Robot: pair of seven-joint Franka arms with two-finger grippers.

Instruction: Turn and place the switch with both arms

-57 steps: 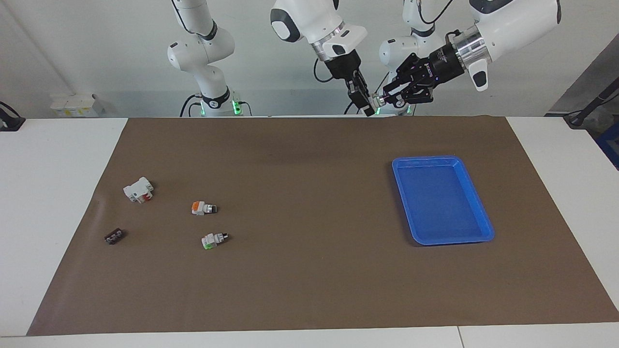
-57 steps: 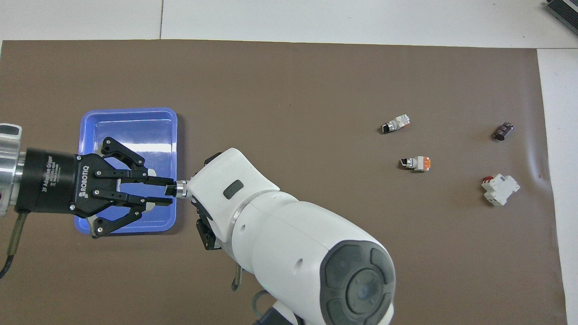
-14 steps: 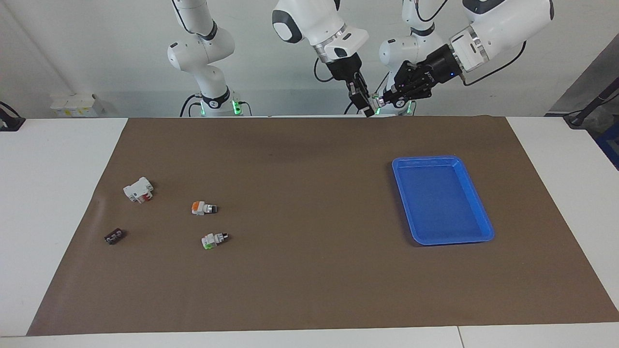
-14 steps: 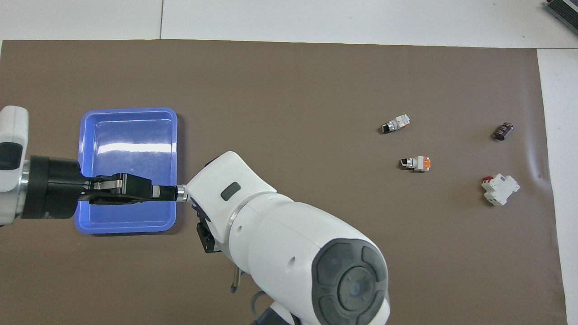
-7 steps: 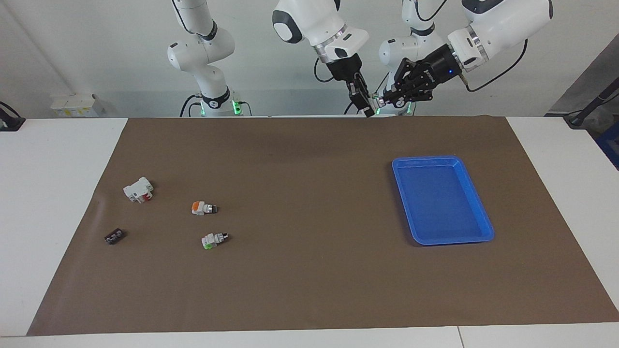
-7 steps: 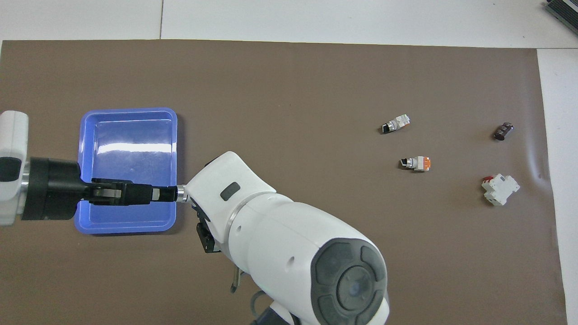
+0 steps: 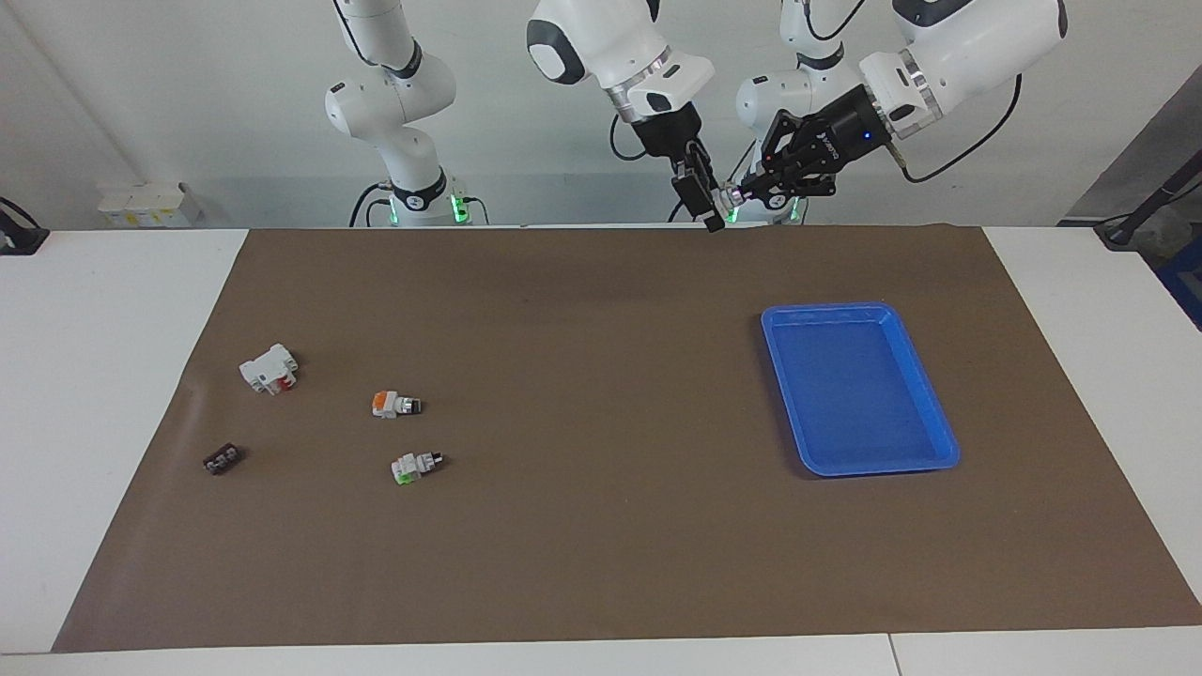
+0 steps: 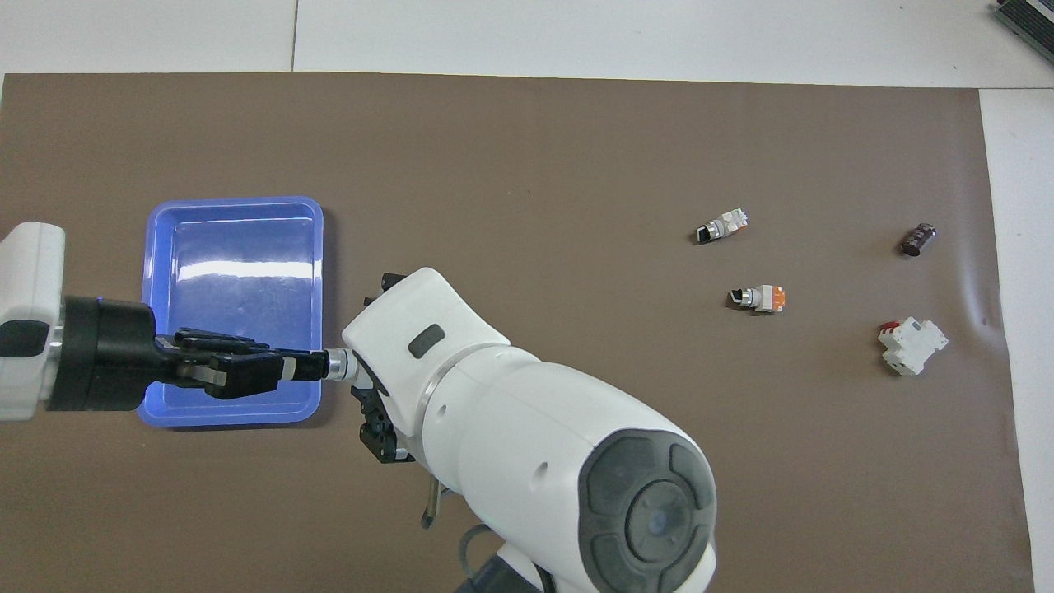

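Overhead view: the left hand (image 7: 751,191) seemingly pinches one small switch (image 8: 333,364) aloft.

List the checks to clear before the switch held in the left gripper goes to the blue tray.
1. Grip: the left gripper has its jaws closed on the held switch, up in the air: ok.
2. Knob turned as far as needed: cannot tell.
3. Blue tray free to receive, nothing lying in it: ok.
4. Held switch directly over the tray: not yet.
5. Orange-block switch and green-block switch lie on the mat toward the right arm's end, well apart from the tray: ok.
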